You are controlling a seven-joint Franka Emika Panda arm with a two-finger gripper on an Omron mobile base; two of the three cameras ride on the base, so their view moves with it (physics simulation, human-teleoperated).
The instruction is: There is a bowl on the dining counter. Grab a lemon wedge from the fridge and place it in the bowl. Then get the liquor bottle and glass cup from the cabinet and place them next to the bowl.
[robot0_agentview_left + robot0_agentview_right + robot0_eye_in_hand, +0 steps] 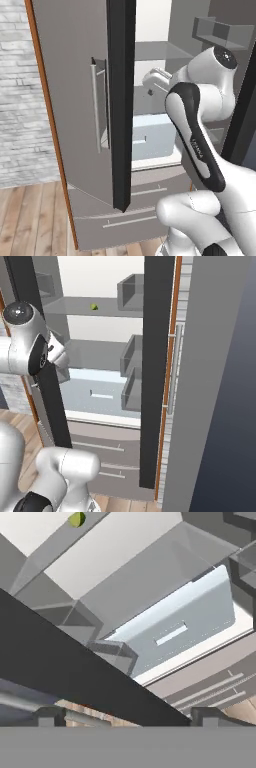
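Pale brick wall and wood-plank floor frame a tall grey double-door fridge [75, 125] that stands open in front of us, its dark door edges swung out to either side. Inside, grey shelves step down to a pale blue crisper drawer [100, 393] with a slot handle, and grey door bins [131, 291] line the right door.

Our target, the small yellow-green lemon wedge [93, 306], sits on the upper grey shelf [85, 307], towards its front and well apart from the bins; in the hand view it shows near the top left corner [76, 519].

Our white two-finger gripper [125, 714] is spread wide and holds nothing, its tips framing the lower edge of the hand view. The hand is by the left door's edge, above the level of the wedge's shelf.

We judge the step in hand to be the reach for the wedge. To do it well, we should move the hand clear of the door edge first, then go in level above the shelf, centre the wedge between the tips, and close gently, since a small wedge may slide away.
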